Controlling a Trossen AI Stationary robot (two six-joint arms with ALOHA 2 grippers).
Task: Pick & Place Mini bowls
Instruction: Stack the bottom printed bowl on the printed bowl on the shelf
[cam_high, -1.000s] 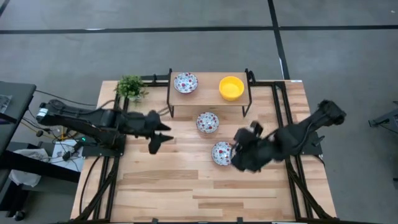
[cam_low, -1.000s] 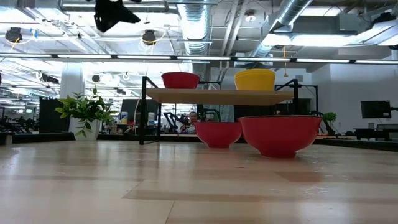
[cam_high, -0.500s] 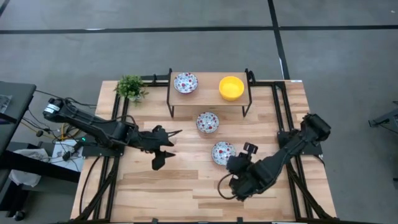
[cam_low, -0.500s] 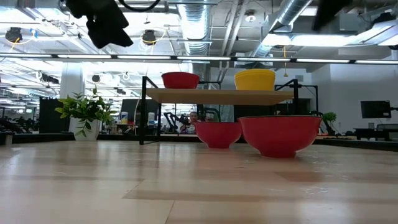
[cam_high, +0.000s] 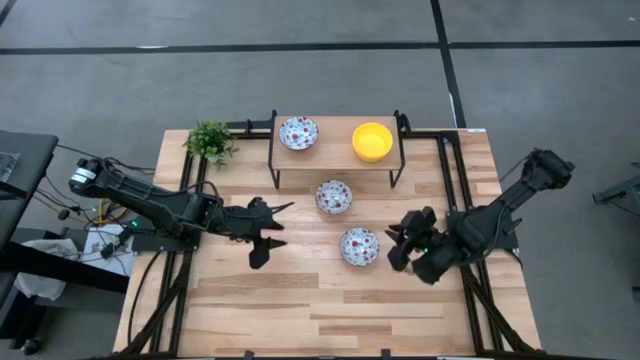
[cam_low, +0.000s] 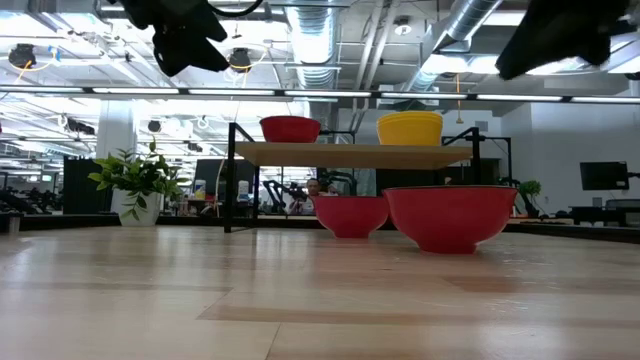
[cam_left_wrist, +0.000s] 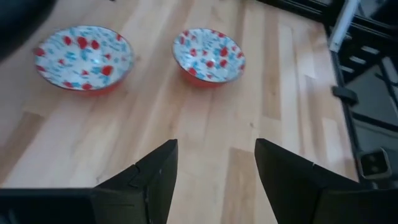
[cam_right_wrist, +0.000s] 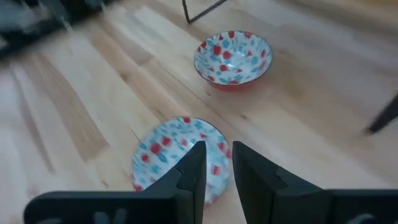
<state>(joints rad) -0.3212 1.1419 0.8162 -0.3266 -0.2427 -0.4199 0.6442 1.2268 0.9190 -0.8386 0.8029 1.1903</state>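
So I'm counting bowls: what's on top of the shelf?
Two bowls sit on the shelf: a floral bowl and a yellow bowl. Nothing covers them, and both look empty from above.

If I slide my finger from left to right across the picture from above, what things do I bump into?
Potted plant → left end effector → floral bowl on the shelf → yellow bowl → right end effector.

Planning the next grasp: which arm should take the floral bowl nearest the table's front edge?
Right, probably. The right end effector hovers just beside that floral bowl, with the bowl directly ahead of its fingers. The left end effector is farther off.
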